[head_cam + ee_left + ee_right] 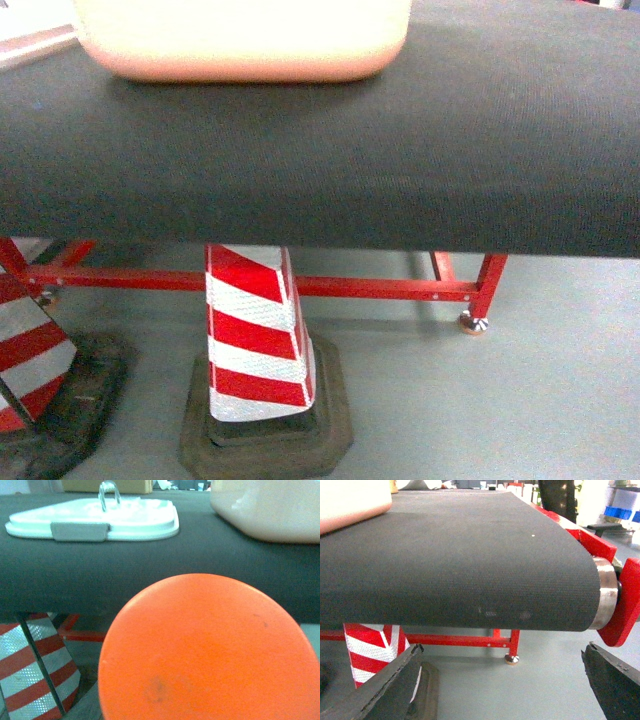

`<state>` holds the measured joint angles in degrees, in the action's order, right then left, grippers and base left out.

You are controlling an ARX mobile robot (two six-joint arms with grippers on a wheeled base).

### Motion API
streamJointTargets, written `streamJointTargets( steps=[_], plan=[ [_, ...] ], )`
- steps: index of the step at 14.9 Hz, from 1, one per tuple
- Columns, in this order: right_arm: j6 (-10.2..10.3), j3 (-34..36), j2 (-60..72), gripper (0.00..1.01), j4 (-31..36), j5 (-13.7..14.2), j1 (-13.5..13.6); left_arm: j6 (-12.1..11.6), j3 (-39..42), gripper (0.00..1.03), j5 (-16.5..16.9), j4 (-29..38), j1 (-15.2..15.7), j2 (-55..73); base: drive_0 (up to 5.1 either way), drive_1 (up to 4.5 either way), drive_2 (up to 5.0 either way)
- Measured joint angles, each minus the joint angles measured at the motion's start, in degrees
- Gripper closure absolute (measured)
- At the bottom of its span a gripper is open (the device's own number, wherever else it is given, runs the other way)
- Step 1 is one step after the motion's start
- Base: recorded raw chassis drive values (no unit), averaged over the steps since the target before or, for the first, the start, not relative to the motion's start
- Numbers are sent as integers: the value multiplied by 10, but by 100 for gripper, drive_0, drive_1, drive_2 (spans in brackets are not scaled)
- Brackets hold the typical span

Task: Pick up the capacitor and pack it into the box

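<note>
Capacitor (207, 650) fills view below belt (150, 575) edge.

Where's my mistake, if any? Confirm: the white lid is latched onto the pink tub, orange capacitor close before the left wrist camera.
Wrong: the left wrist view shows the white lid off the pink tub, lying flat on the black belt beside it. The orange capacitor is close before that camera.
</note>
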<state>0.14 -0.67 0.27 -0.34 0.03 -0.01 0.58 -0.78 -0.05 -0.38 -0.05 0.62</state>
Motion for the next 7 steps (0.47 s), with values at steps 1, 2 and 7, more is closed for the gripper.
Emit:
streamJointTargets(
  steps=[1,2,7],
  plan=[
    [-1,0,0,3,0,-1,0,0,0,59,0,0,0,0,0,0,0],
    [1,0,0,3,0,0,0,0,0,59,0,0,0,0,0,0,0],
    [0,0,0,3,0,0,0,0,0,59,0,0,0,0,0,0,0]
  ],
)
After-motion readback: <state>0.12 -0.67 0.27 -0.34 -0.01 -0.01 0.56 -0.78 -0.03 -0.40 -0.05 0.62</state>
